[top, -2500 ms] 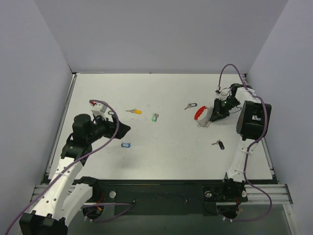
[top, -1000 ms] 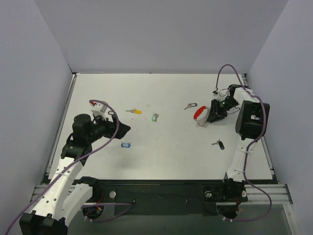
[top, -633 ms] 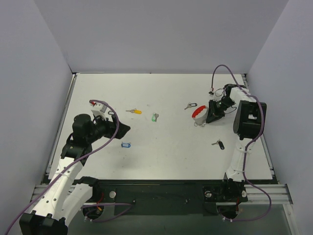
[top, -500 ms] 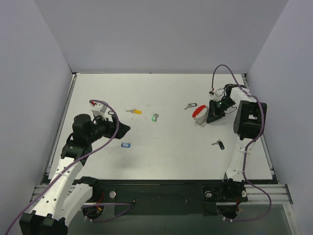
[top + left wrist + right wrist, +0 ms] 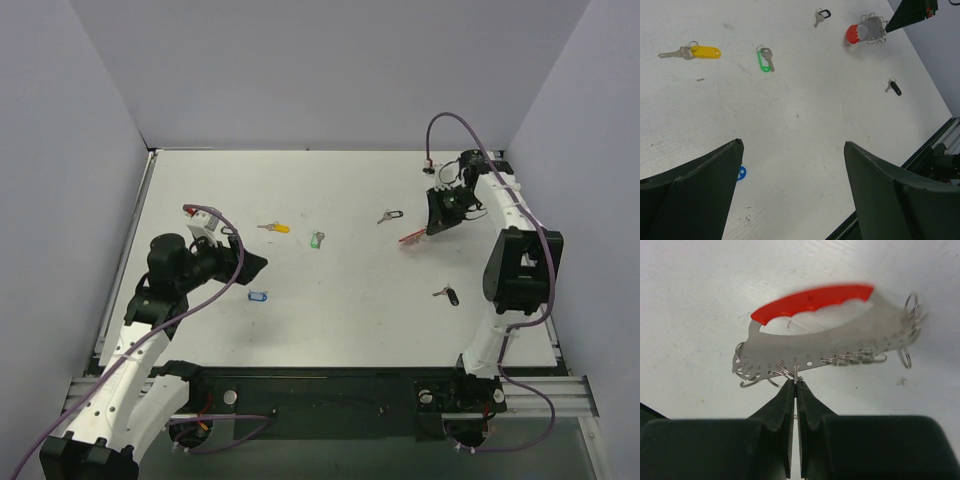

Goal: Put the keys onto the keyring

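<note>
The keyring, a red band on a silver plate with numbered holes and small wire rings, hangs from my right gripper, which is shut on one of those rings. From above, the keyring shows edge-on at the far right, beside the right gripper. Keys lie apart on the table: yellow-tagged, green-tagged, blue-tagged, and two black-tagged ones. My left gripper is open and holds nothing. It hovers over the table at the left, the blue tag by its left finger.
The white table is walled at the back and both sides. Its right edge runs well away from the nearer black-tagged key. A purple cable arcs above the right wrist.
The right gripper shut on a ring of the keyring and lifted it, moving up and toward the back wall. The keyring turned edge-on. The left arm stayed put.
</note>
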{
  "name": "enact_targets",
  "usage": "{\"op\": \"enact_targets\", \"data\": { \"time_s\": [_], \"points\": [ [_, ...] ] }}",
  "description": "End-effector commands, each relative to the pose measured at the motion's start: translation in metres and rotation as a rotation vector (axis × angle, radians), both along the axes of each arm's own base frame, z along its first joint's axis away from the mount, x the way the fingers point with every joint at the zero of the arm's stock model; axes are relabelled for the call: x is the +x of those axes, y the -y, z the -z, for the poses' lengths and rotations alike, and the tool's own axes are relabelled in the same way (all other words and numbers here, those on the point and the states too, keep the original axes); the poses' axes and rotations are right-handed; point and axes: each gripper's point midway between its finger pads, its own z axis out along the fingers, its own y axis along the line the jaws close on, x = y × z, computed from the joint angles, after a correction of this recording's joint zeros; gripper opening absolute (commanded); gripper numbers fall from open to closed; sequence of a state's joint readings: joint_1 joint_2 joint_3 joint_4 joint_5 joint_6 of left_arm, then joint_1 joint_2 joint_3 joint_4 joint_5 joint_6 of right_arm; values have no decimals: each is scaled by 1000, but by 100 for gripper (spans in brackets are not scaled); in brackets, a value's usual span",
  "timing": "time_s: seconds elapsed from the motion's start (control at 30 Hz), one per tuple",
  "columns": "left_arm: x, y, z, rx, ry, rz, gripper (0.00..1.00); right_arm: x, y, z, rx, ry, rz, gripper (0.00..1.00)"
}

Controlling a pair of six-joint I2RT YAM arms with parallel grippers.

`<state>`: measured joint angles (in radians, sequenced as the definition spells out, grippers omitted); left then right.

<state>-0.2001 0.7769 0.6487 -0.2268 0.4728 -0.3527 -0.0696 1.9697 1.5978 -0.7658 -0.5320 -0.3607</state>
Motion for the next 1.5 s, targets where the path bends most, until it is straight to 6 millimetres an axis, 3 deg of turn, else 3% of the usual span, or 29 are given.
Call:
{"op": "enact_targets", "data": {
  "time_s": [0.0,0.13,0.33,0.37,0.47,0.63,0.9,1.2,1.47],
  "points": [
    [-2,7,-22,-26,109,56,92,-30,-23,-45,-107,96,-168,0],
    [-8,11,-31,-53,164,84,91,-57,-49,-65,-134,150,-303,0],
    [-17,14,-42,-86,243,111,90,-109,-99,-76,-94,197,-578,0],
    [-17,15,-51,-96,285,114,90,-119,-112,-75,-70,207,-655,0],
    [-18,14,-52,-100,299,112,89,-145,-130,-66,-41,192,-777,0],
    [-17,14,-50,-98,292,108,88,-166,-154,-46,-38,140,-895,0],
    [-15,13,-49,-92,288,102,88,-168,-170,-26,-69,99,-902,0],
    [-12,11,-47,-82,279,85,87,-153,-173,-3,-153,91,-800,1],
    [-12,11,-45,-77,269,82,87,-154,-173,18,-188,31,-776,4]
  ]
}}
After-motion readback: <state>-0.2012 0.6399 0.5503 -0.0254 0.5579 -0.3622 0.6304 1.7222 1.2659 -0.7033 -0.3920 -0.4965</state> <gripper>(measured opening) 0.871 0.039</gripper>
